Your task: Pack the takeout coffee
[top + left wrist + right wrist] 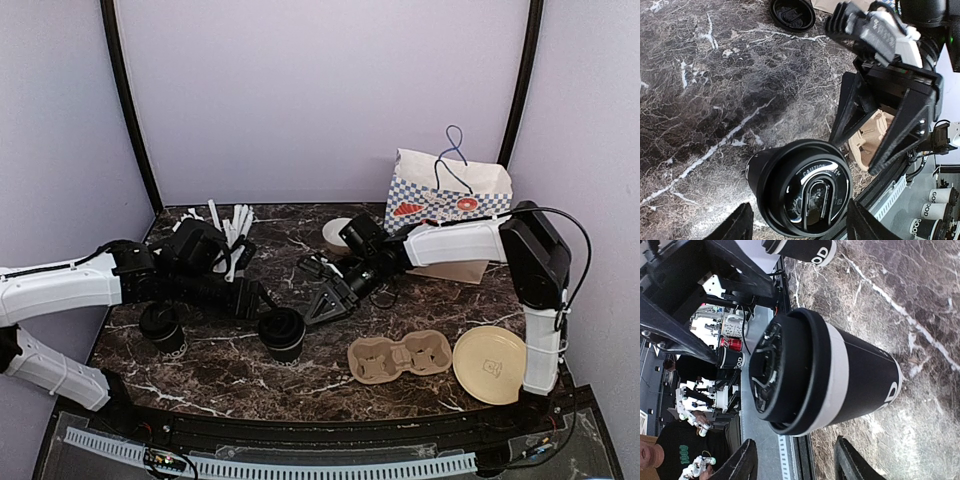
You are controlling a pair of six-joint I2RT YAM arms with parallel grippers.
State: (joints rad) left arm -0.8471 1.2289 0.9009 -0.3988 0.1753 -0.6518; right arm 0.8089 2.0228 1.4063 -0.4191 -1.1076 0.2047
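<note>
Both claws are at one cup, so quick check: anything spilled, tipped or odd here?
No spill or damage visible. The lidded cup stands upright. One oddity: what looks like a loose black lid lies alone on the marble table, off any cup.

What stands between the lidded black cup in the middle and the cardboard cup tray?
Nothing visible. Only bare table lies between the cup and the tray; the right hand sits just behind that path.

The cup (855, 375) is black with a white band and white lettering. The table (200, 370) is dark marble veined white. The bag (440, 190) at upper right is blue-and-white checked; the carrier (400, 358) is tan.
</note>
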